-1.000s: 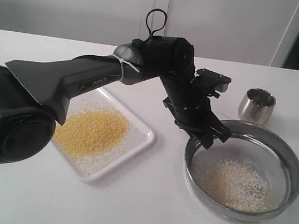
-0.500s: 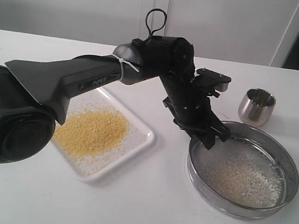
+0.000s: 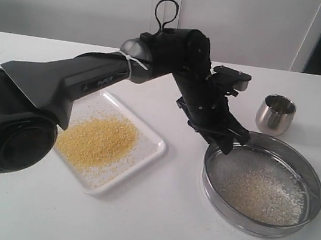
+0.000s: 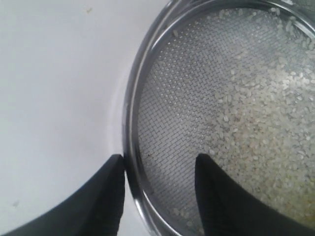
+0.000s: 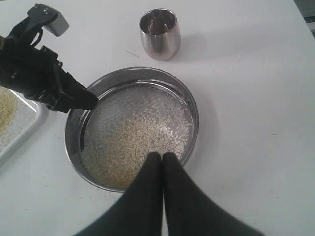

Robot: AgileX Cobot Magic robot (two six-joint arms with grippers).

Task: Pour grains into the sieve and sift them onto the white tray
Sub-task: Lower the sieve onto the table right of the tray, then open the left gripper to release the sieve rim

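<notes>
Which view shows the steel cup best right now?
Right wrist view: the steel cup stands whole and unblocked, seen from above into its mouth. The exterior view shows it side-on behind the sieve; the left wrist view misses it.

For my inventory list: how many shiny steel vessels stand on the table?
2. The sieve lies at the right of the exterior view; the small steel cup stands beyond it, apart. The left arm may hide others.

Sieve (image 3: pixel 233 165) level now, left fingers (image 4: pixel 104 202) wider apart.

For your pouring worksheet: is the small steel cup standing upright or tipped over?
Upright: the steel cup stands on its base, open mouth facing up.
</notes>
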